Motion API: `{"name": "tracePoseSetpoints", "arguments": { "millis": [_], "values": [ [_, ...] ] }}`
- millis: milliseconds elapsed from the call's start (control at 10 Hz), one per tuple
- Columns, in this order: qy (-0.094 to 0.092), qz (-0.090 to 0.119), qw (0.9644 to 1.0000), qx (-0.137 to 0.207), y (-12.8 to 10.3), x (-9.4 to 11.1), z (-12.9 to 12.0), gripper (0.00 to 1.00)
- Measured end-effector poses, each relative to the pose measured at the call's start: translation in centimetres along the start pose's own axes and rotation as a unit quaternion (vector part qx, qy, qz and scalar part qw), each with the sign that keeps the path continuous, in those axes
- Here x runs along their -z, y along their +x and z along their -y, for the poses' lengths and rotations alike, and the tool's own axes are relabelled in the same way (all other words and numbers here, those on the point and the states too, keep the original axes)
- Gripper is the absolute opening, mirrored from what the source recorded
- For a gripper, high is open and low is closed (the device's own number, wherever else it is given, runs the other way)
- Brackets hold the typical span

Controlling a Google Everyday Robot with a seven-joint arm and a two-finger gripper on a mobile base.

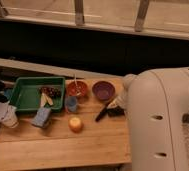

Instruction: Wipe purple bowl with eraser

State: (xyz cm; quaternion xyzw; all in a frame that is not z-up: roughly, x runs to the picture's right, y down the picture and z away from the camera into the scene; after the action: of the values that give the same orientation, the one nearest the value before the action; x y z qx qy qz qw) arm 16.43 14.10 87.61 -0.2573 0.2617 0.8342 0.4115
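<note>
Hand [117, 104] open beside one eraser [115, 112]; one purple bowl [103, 91], one orange-red bowl [77, 90].

High camera looks down on table [58, 145], over arm [160, 125]; pincer [116, 103] beside arm.

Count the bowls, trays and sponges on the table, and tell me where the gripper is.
Bowls: 2 (purple bowl, orange-red bowl)
Trays: 1 (green tray)
Sponges: 1 (blue sponge)
Total: 4
Gripper: by the eraser, right of the purple bowl.
</note>
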Motion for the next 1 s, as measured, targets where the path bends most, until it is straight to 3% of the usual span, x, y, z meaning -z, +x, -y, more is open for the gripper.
{"name": "tracePoseSetpoints", "arguments": {
  "millis": [500,700,1000],
  "values": [
    [0.033,0.001,0.9995,0.0,-0.2,-1.4,0.5,0.8],
    [0.037,0.008,0.9993,-0.004,-0.4,-0.9,1.0,0.8],
    [0.03,0.036,0.9988,-0.012,-0.5,2.1,1.6,0.8]
  ]
}}
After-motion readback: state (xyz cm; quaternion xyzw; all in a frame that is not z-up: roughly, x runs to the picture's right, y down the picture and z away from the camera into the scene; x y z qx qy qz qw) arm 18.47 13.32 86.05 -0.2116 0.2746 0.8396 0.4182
